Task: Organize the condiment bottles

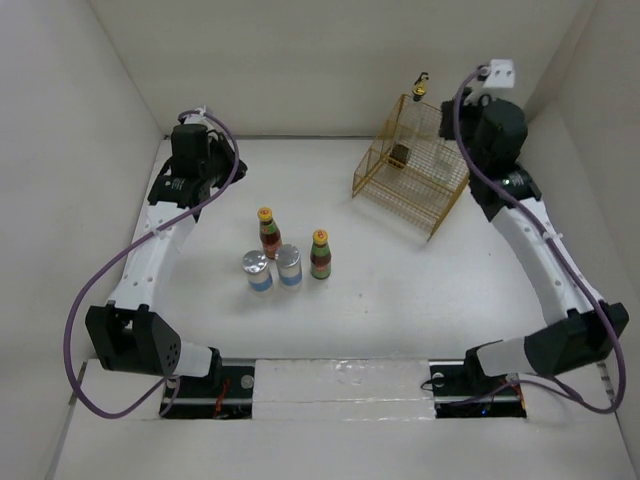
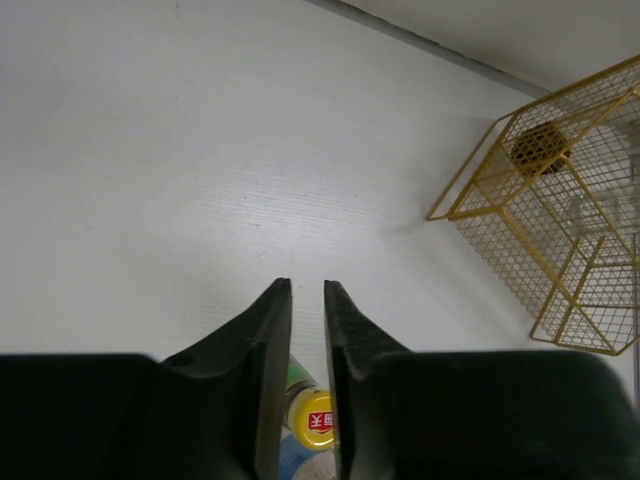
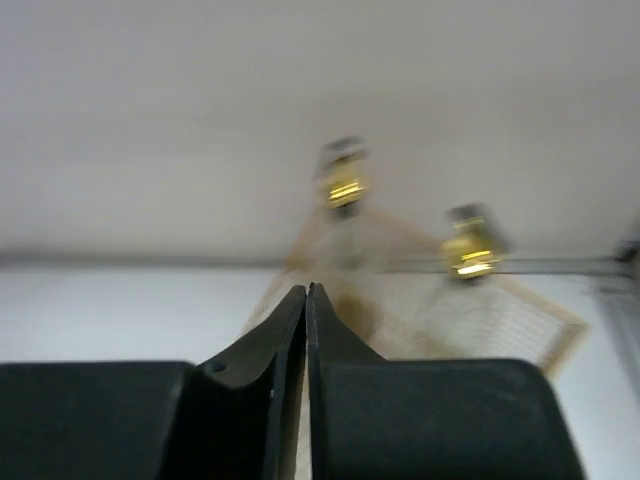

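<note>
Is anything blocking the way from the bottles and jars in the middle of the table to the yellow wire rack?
Nothing visible does. Between the right sauce bottle, the nearest of the four to the yellow wire rack, and the rack's open front there is only bare table. Neither arm crosses that line.

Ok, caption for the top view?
Two sauce bottles and two jars grouped centre-left; yellow wire rack at the far right.

- The tabletop [image 1: 420, 300] is lit evenly from above; only faint shadows are cast.
- The right wrist view is smeared by blur; the gold spouts [image 3: 344, 186] between twelve and three o'clock are left indistinct.
- The left wrist view is rendered sharp.
</note>
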{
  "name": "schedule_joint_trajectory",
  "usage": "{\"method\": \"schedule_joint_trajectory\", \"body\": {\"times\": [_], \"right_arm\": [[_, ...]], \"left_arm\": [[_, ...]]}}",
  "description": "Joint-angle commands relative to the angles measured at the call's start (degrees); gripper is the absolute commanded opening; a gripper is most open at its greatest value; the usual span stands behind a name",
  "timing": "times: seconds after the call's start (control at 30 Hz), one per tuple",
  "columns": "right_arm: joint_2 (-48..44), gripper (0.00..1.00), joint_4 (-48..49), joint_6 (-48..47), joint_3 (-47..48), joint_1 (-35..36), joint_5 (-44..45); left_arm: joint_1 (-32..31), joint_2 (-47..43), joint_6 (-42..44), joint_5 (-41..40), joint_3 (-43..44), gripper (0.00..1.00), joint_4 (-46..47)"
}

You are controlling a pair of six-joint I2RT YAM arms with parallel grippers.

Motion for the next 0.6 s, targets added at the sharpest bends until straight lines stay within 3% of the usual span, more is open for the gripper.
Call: {"method": "schedule_joint_trajectory", "body": {"times": [0.0, 0.1, 0.13, 0.17, 0.2, 0.3, 0.57], "right_arm": [[-4.60, 0.13, -0.68, -6.27, -7.44, 9.29, -19.38], [-10.41, 0.58, -3.48, -8.75, -16.15, 17.71, -26.52], [-12.07, 0.77, -4.63, -8.75, -18.60, 19.31, -28.10], [-12.61, 0.83, -5.51, -8.75, -19.76, 20.90, -30.47], [-12.62, 0.87, -6.04, -8.75, -20.81, 24.05, -31.10], [-12.09, 0.94, -6.05, -9.36, -24.16, 29.24, -31.11], [-1.81, 0.98, -0.35, -9.36, -25.31, 32.34, -27.34]], "left_arm": [[-0.14, -1.37, -0.29, -0.70, 3.15, 0.12, 2.10], [-0.14, -1.37, -0.99, -0.70, 3.15, 0.11, 2.10], [-0.14, -1.37, -1.00, -0.70, 3.67, 0.12, 2.10], [-0.14, -1.37, -1.00, -0.18, 3.68, 0.16, 1.58], [-0.14, -1.37, -1.52, 0.70, 3.68, 0.26, 1.57], [-0.14, -0.85, -1.52, 0.71, 4.90, 0.38, 1.57], [-0.14, -0.23, -1.52, 1.23, 6.05, 0.39, 1.57]]}}
